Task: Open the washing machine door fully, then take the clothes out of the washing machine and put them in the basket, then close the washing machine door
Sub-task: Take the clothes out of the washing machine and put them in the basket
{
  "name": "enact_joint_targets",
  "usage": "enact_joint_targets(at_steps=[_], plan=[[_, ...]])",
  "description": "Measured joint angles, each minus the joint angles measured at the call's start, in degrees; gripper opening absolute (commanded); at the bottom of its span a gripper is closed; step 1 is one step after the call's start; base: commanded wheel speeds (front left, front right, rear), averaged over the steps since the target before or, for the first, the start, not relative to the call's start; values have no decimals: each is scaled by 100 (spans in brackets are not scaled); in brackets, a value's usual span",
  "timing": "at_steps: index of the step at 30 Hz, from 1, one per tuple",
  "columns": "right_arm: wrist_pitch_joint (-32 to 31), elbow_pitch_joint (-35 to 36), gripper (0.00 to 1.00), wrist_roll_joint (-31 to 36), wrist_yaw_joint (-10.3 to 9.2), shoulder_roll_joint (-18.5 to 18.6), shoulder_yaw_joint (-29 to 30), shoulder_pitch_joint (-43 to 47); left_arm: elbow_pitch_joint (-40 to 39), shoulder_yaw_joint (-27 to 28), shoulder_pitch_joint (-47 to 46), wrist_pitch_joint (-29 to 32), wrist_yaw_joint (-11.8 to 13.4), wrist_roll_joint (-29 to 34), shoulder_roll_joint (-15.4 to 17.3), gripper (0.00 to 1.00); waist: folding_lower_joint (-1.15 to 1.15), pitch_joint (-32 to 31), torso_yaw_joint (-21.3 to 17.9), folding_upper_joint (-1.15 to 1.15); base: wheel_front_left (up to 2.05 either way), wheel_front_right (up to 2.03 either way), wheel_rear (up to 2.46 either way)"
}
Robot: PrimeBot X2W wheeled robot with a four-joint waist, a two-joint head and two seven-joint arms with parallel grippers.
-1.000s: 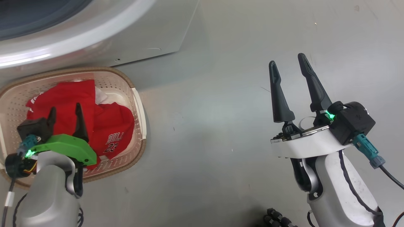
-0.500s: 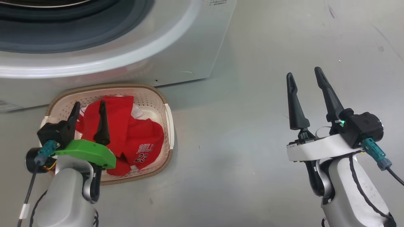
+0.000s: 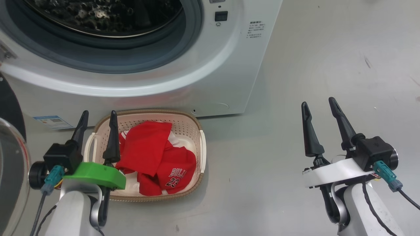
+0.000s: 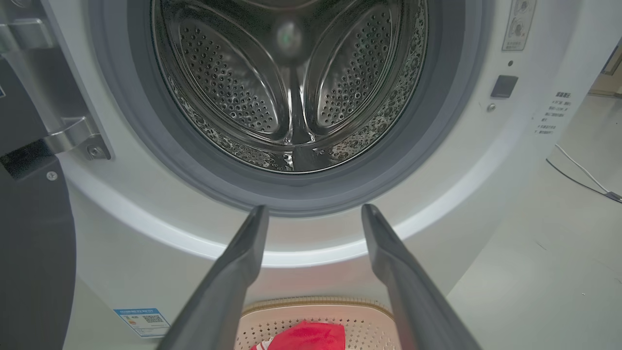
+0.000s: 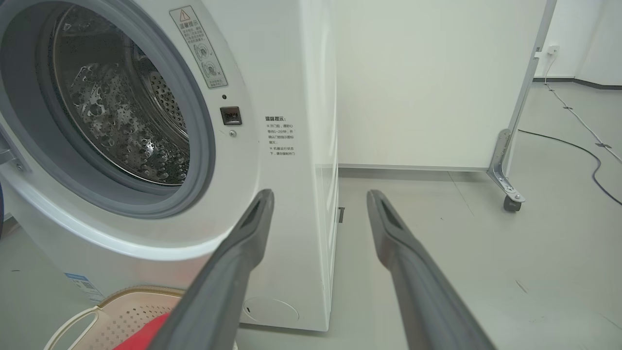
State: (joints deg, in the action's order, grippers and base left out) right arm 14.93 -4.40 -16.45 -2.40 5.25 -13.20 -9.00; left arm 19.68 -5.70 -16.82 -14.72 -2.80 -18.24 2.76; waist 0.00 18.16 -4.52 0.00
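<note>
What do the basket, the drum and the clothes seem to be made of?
Basket: probably moulded plastic, matte cream, punched with holes; rim looks woven. Drum: shiny metal, likely steel, given its reflections. Clothes: soft red fabric, draped in folds.

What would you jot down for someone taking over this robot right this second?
Left gripper: open, empty, raised over the left edge of the basket.
Right gripper: open, empty, above the floor to the right.
Clothes: a red pile in the basket, which sits in front of the washing machine.
Drum: no clothes seen inside.
Done: door opened, clothes in the basket.
Left: close the washing machine door, swung open at the robot's left.
</note>
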Motion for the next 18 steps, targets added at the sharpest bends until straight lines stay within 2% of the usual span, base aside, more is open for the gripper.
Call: enact_joint_targets(at_steps=[18], plan=[[-1, -100, 100, -1, 48, -75, -20, 792, -846, -176, 1371, 0, 151, 181, 0, 100, 0, -1121, 374, 0, 0, 0, 0]])
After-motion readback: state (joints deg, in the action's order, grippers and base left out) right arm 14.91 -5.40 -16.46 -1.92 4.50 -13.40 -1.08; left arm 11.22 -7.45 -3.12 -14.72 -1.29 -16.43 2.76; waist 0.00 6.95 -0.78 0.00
